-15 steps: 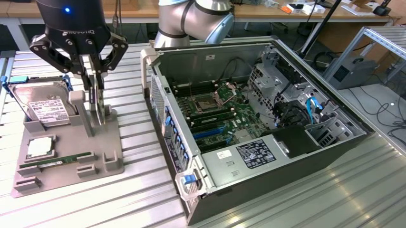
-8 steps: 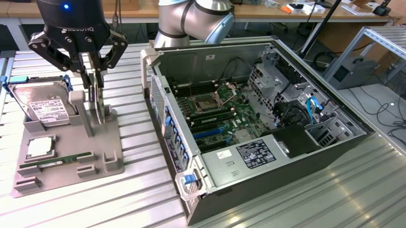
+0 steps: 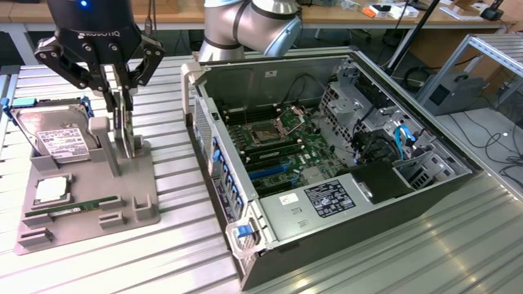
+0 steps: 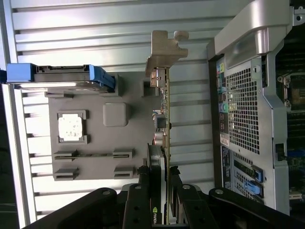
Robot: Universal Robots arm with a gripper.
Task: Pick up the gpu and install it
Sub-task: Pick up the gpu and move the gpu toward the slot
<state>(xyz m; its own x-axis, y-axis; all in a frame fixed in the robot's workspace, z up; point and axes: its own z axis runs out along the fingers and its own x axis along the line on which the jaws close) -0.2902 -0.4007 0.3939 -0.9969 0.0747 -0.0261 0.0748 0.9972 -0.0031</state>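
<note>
1. Silvery-rimmed gpu (image 3: 124, 125) stands edge-on and upright at the grey holder (image 3: 122, 199) on the bench (image 3: 425, 257).
2. Pincer (image 4: 162, 179) is clamped across its flat faces.
3. Risk: the thin card tilts or slips in the grip.
4. Risk: its bracket snags a holder post or the hard drive (image 3: 53, 138) nearby.

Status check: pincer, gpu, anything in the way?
Pincer closed on the gpu. Card upright in the grey holder. Nearby hard drive stands apart; open computer case on the exterior view's right.
</note>
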